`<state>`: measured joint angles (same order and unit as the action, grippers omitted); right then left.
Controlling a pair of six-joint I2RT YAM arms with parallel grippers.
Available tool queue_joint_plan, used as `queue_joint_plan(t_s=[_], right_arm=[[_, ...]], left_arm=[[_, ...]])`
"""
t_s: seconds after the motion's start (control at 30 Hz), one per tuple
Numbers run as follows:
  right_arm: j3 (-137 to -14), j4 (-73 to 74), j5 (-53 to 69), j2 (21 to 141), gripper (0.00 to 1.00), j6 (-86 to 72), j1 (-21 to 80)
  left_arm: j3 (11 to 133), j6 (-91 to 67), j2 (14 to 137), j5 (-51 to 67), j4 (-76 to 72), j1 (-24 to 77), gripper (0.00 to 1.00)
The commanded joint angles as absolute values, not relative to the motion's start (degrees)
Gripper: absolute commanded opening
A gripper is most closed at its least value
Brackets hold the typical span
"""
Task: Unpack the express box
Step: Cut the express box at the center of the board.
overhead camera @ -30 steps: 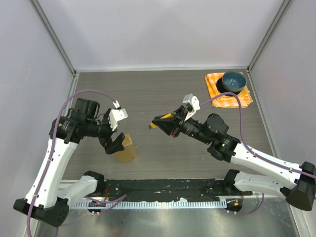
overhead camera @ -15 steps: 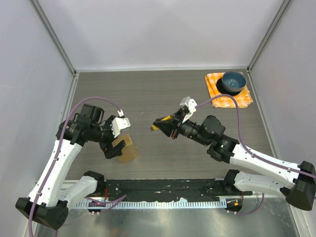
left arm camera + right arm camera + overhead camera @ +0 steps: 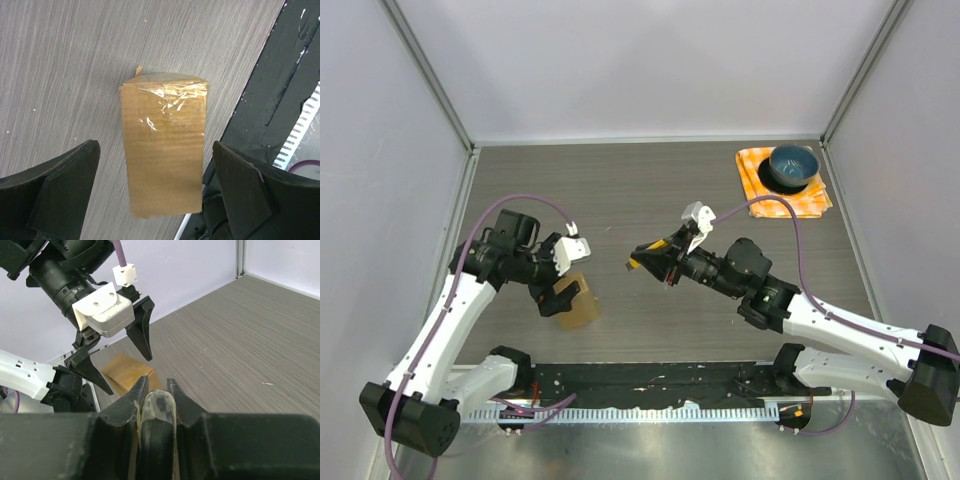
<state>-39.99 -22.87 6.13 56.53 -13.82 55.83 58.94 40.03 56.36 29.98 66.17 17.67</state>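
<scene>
- Lowered since a second ago, the left gripper (image 3: 558,297) now sits closer over the express box (image 3: 165,160). Its wrist has dropped nearer the table (image 3: 650,190), while the box itself has not shifted.
- The left jaws are spread wide. In the left wrist view one dark finger (image 3: 65,190) stands on each side of the box, with a gap between each finger and the cardboard.
- The express box sits on the table directly under the left gripper, and its flaps are closed. Crinkled clear tape (image 3: 172,97) covers the end of the box farthest from the fingers.
- To the right of the box, raised above the table, the right gripper (image 3: 638,260) has hardly moved. It points its tips toward the box.
- The right jaws are pinched on a small item (image 3: 157,407). It looks clear between the fingers in the right wrist view and partly yellow from above; what it is cannot be told.
- Well beyond the box, in the far right corner, a blue bowl (image 3: 792,165) rests on an orange checked cloth (image 3: 752,168).
</scene>
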Motion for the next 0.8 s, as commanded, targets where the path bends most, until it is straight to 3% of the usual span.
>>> queue_joint_plan(t_s=[0.0,0.1,0.13,0.23,0.27,0.37,0.6,0.77], right_arm=[[-39.03,-27.68,5.45,56.16,0.01,-12.92,56.16],[-38.32,-28.39,5.01,56.34,0.01,-12.22,56.08],[-38.06,-29.17,4.92,56.42,0.01,-12.04,56.16],[-37.09,-30.75,4.57,56.69,0.01,-10.90,56.16],[-36.22,-31.72,4.57,56.60,0.01,-10.72,56.16],[-33.50,-36.55,4.66,55.90,0.01,-8.79,56.25],[-27.60,-48.24,-1.48,54.14,0.01,-0.72,58.97],[-25.41,-61.93,-21.24,63.43,0.01,18.05,71.44]], left_arm=[[57.75,42.80,58.62,30.32,63.63,17.84,1.00],[57.92,44.74,61.16,32.69,65.12,17.84,1.00],[58.09,44.74,61.87,33.13,65.21,17.84,0.95],[59.58,44.56,66.26,35.06,66.53,17.84,0.68],[60.89,44.30,68.62,35.42,66.79,17.84,0.50],[65.02,43.69,72.32,38.49,68.46,18.28,0.25],[75.06,32.18,79.88,48.25,62.69,17.84,0.22],[72.17,29.35,81.82,47.99,60.20,16.61,0.25]])
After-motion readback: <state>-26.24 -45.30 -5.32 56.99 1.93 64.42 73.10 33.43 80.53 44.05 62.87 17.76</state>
